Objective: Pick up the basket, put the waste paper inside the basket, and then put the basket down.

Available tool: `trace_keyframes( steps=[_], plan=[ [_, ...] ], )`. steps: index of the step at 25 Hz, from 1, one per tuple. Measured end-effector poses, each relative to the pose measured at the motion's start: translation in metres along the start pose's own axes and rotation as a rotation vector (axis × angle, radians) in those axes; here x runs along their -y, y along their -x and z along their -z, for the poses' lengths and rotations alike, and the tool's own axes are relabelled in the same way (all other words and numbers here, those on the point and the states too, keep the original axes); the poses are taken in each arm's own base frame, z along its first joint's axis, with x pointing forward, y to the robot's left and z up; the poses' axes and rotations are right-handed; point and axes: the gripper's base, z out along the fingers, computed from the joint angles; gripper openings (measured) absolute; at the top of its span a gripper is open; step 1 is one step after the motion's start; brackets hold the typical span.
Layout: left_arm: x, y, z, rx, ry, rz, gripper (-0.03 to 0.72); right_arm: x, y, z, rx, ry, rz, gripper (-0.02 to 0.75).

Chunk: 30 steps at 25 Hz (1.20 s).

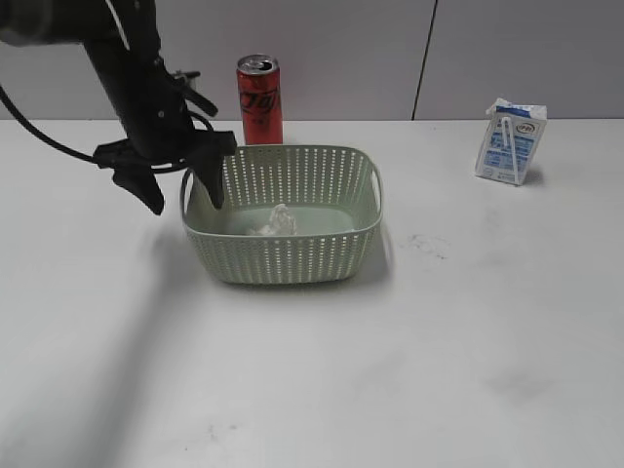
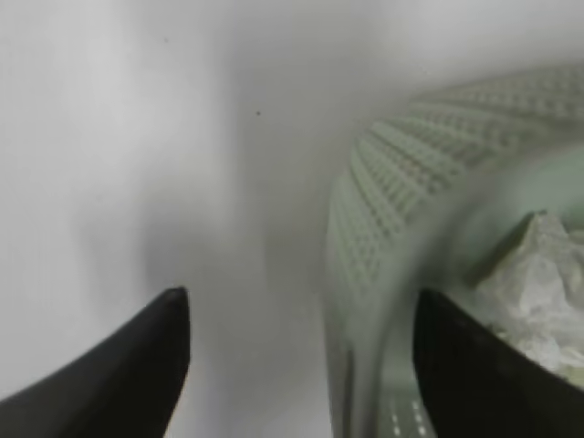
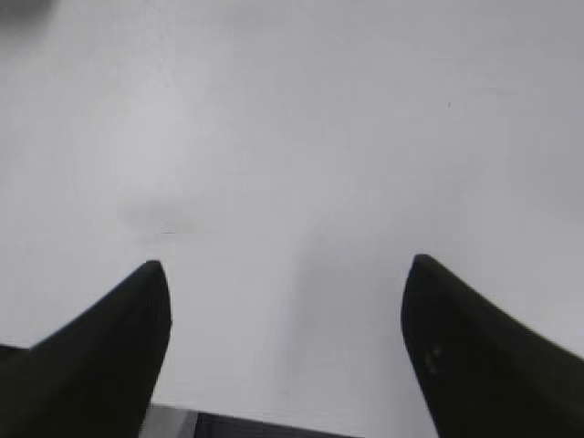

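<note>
- Basket (image 1: 292,249): resting on the table (image 1: 468,370), in front of the red can (image 1: 259,99).
- My left gripper (image 1: 183,190): jaws spread, straddling the basket's left wall (gripping nothing).
- My right gripper (image 3: 285,301): spread over bare table.
- Waste paper (image 1: 275,223): inside the basket; task appears nearly complete.
</note>
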Motion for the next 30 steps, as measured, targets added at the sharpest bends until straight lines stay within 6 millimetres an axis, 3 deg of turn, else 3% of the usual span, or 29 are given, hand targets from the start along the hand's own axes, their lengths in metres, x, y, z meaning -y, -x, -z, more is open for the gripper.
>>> trace_keyframes(
  steps=[5,9,11,14,17,20,25,28,30],
  plan=[
    [0.004,-0.016,0.089,0.175,-0.007,-0.073,0.644,-0.005,-0.065,0.004,0.075,-0.003,-0.002,0.593],
    [-0.001,-0.045,0.166,0.357,0.103,-0.140,0.642,-0.011,-0.112,0.009,0.169,0.022,-0.037,0.593],
    [-0.006,-0.070,0.199,0.430,0.129,-0.145,0.636,-0.013,-0.128,0.016,0.231,0.025,-0.039,0.593],
    [-0.022,-0.113,0.230,0.513,0.140,-0.109,0.629,-0.014,-0.148,0.029,0.351,0.011,-0.029,0.593],
    [-0.047,-0.163,0.240,0.553,0.185,-0.054,0.620,-0.016,-0.166,0.042,0.485,-0.002,-0.018,0.593],
    [-0.064,-0.218,0.233,0.585,0.228,-0.021,0.609,-0.017,-0.179,0.051,0.584,-0.008,-0.011,0.593],
    [-0.071,-0.313,0.205,0.677,0.224,-0.026,0.594,-0.018,-0.189,0.055,0.650,-0.013,-0.006,0.592],
    [-0.073,-0.363,0.186,0.768,0.204,-0.031,0.593,-0.018,-0.189,0.056,0.651,-0.014,-0.006,0.592],
    [-0.074,-0.385,0.176,0.827,0.187,-0.036,0.591,-0.018,-0.189,0.056,0.651,-0.014,-0.007,0.592]
  ],
)
